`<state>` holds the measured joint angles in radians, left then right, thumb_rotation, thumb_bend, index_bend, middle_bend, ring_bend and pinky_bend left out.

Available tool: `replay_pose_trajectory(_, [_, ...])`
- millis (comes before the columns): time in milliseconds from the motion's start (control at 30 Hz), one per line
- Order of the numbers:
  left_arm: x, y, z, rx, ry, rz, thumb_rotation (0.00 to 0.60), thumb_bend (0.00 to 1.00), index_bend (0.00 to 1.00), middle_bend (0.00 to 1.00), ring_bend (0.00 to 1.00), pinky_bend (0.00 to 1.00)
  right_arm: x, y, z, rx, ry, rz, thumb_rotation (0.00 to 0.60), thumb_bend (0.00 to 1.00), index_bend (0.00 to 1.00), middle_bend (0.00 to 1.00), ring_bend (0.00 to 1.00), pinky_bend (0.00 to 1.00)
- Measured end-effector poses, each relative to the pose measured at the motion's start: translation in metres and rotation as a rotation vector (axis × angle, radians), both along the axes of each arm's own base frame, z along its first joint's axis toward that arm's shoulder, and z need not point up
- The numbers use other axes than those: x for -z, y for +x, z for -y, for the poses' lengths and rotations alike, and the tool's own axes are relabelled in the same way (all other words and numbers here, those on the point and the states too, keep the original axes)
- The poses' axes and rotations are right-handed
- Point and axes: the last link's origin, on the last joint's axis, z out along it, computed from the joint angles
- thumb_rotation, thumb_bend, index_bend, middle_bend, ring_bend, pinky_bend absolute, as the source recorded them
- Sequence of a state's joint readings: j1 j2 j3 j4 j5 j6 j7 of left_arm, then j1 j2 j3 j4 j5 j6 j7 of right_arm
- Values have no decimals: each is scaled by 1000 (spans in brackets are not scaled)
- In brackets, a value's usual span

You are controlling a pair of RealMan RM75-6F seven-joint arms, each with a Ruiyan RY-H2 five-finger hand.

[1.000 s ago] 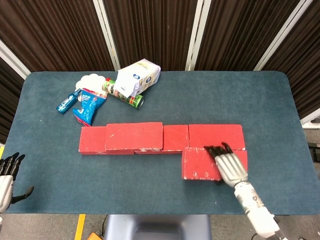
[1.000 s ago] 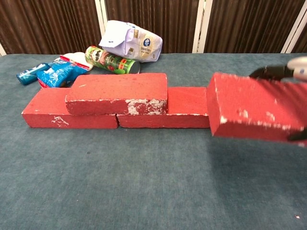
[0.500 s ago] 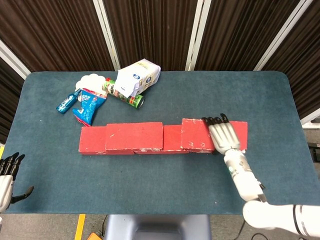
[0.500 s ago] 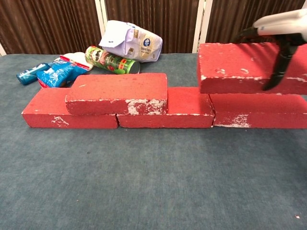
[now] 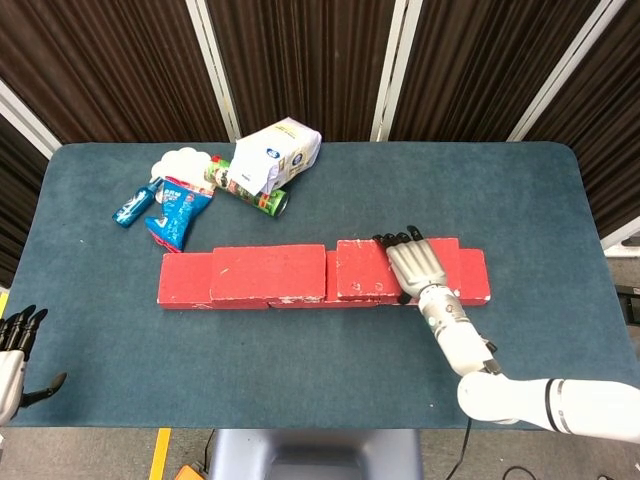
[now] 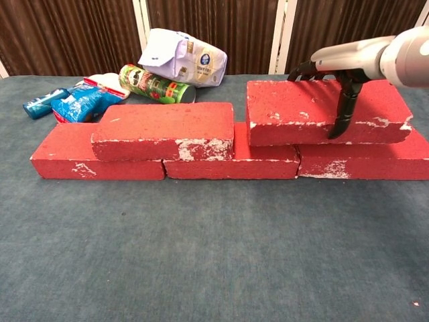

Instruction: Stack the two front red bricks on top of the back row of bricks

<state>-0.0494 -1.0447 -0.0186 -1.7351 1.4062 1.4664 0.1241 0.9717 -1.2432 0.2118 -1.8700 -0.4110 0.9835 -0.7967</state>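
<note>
Over the last second the right hand [image 5: 415, 268] had carried the second rectangular red brick [image 6: 322, 113] from above the front of the blue-covered desk [image 5: 520, 200], over the back row, and then leftward along it. In the chest view the brick was held just above the back row of red bricks [image 6: 167, 159], spanning the joint between the middle and right base bricks, with a narrow gap separating it from the first stacked red brick [image 6: 163, 130] on the left. The right hand was clamped on the brick, fingers lying over the top face and the thumb pressed against the front face.

The main risk seemed to be the release. If the hand opened while the brick was not fully seated, or the fingers dragged on the rough top as they lifted, the brick could skew or slip off the front edge. Pushing further left could also knock the first stacked brick out of line.

The brick's underside did not yet rest on the row. Its far right end ran close to the frame edge in the chest view. The left hand [image 5: 14, 345] showed only at the lower left corner of the head view, cut off, fingers apart and holding nothing. The bag, can and packets behind the row lay well apart from the work.
</note>
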Motion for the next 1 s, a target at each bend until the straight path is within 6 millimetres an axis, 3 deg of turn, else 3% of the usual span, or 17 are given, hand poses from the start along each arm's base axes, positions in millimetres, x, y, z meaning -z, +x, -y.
replay_pose_trajectory(1000, [1, -1, -1, -6, 1, 2, 600, 224, 0, 0, 0, 31, 22, -2, 12, 26, 27, 7, 600, 121, 274, 373, 296, 0])
